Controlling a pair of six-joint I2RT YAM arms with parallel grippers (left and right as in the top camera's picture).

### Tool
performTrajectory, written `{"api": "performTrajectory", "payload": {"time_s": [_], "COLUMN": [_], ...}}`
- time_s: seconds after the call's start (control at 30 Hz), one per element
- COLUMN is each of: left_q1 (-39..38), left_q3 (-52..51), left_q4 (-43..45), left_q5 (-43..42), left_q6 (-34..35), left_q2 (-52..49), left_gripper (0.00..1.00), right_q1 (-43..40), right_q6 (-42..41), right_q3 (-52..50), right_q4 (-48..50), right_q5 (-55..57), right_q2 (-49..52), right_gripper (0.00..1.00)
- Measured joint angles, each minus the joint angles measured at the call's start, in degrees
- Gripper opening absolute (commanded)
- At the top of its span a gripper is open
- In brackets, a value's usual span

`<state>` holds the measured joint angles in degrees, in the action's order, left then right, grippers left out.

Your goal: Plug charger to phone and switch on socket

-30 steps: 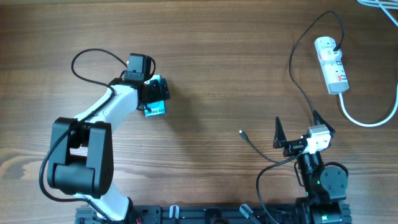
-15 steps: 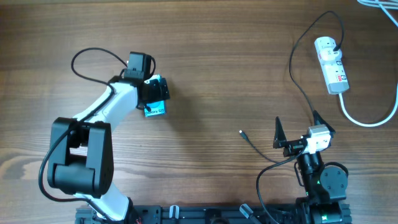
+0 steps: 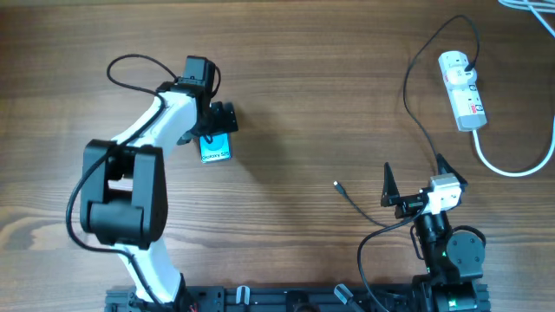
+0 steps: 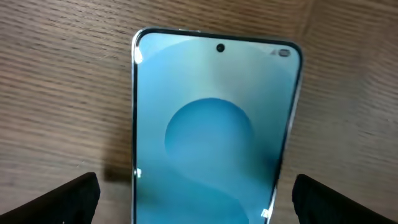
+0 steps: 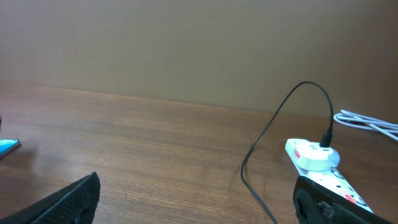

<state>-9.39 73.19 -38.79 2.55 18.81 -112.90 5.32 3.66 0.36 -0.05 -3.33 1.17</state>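
The phone lies flat on the wooden table, screen up, and fills the left wrist view. My left gripper is open just above its far end, one finger on each side of the phone, clear of its edges. The charger, a thin black cable, runs from a plug in the socket to its loose tip on the table. My right gripper is open and empty at the front right. The right wrist view shows the socket and the cable.
A thick white cord curves from the socket's near end off to the right. Another white cable crosses the far right corner. The left arm's own black cable loops behind it.
My left arm has swung towards the far side and tilted its gripper over the phone, which now shows more fully on the table. The right arm, charger and socket have not moved.
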Motion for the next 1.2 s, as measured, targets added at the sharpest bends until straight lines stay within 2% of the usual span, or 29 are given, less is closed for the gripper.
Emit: {"api": "performTrajectory", "payload": {"time_s": [0.23,0.27,0.37,0.43,0.5,0.57,0.6,0.63,0.83,0.87,0.9,0.93,0.97,1.1,1.2], "left_q1": [0.0,0.0,0.0,0.0,0.0,0.0,0.0,0.0,-0.3,-0.3,-0.3,-0.3,-0.3,-0.1,-0.1], "left_q3": [1.4,1.6,1.7,1.8,1.8,1.9,2.0,2.0,2.1,2.1,2.1,2.1,2.1,2.1,2.1], "left_q4": [-1.8,-2.4,-4.4,-5.8,-7.3,-8.5,-9.3,-10.4,-11.1,-10.4,-9.4,-7.6,-6.9,-5.6,-5.4], "left_q5": [0.6,0.5,-0.2,-0.9,-1.8,-2.6,-3.1,-3.7,-5.0,-4.9,-4.9,-4.8,-4.7,-4.6,-4.8], "left_q6": [1.3,1.3,1.6,1.9,1.7,1.7,1.7,1.8,2.6,2.8,2.8,3.0,3.1,3.0,3.0], "left_q2": [-2.0,-2.1,-2.1,-2.1,-2.1,-2.1,-2.1,-2.1,-2.1,-2.1,-2.0,-2.0,-1.9,-2.0,-2.0], "left_gripper": [1.0,0.97,0.79,0.73,0.74,0.8,0.86,1.0,1.0,0.98,0.89,0.84,0.84,0.86,0.94], "right_q1": [0.0,0.0,0.0,0.0,0.0,0.0,0.0,0.0,0.0,0.0,0.0,0.0,0.0,0.0,0.0], "right_q6": [0.0,0.0,0.0,0.0,0.0,0.0,0.0,0.0,0.0,0.0,0.0,0.0,0.0,0.0,0.0], "right_q3": [0.0,0.0,0.0,0.0,0.0,0.0,0.0,0.0,0.0,0.0,0.0,0.0,0.0,0.0,0.0], "right_q4": [0.0,0.0,0.0,0.0,0.0,0.0,0.0,0.0,0.0,0.0,0.0,0.0,0.0,0.0,0.0], "right_q5": [0.0,0.0,0.0,0.0,0.0,0.0,0.0,0.0,0.0,0.0,0.0,0.0,0.0,0.0,0.0], "right_q2": [0.0,0.0,0.0,0.0,0.0,0.0,0.0,0.0,0.0,0.0,0.0,0.0,0.0,0.0,0.0], "right_gripper": [1.0,1.0,1.0,1.0,1.0,1.0,1.0,1.0,1.0,1.0,1.0,1.0,1.0,1.0,1.0]}}
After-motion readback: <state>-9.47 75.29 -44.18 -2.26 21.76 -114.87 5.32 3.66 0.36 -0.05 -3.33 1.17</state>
